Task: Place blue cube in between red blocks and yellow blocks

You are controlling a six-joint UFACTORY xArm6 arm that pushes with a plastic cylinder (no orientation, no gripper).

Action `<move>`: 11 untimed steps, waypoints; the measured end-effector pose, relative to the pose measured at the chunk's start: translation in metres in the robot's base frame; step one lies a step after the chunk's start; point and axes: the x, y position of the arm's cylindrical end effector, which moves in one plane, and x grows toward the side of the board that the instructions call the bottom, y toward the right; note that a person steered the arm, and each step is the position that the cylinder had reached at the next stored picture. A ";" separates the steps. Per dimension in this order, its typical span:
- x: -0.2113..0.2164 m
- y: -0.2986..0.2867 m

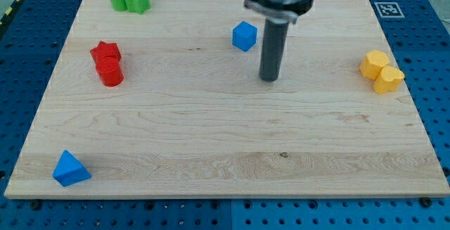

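the blue cube (pixel 245 36) sits on the surface (pixel 225 152) near the view's top, between the red blocks (pixel 107 63) and yellow blocks (pixel 382 71). my tip (pixel 269 79), a bare rod tool holding nothing, stands just right and below it. the cube looks light, rigid, likely to slide or twist; push squarely on a flat face.

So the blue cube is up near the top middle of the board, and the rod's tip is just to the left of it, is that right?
Not quite. In the camera view my tip is to the right of the blue cube and a little lower, not to its left, and it is not touching it. The cube does sit near the top middle of the board.
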 end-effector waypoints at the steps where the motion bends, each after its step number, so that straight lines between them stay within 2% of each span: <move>1: -0.041 0.022; 3: -0.110 0.010; 4: -0.105 -0.025; 7: -0.090 -0.033; 8: -0.072 -0.048; 10: -0.070 -0.051; 11: -0.050 -0.073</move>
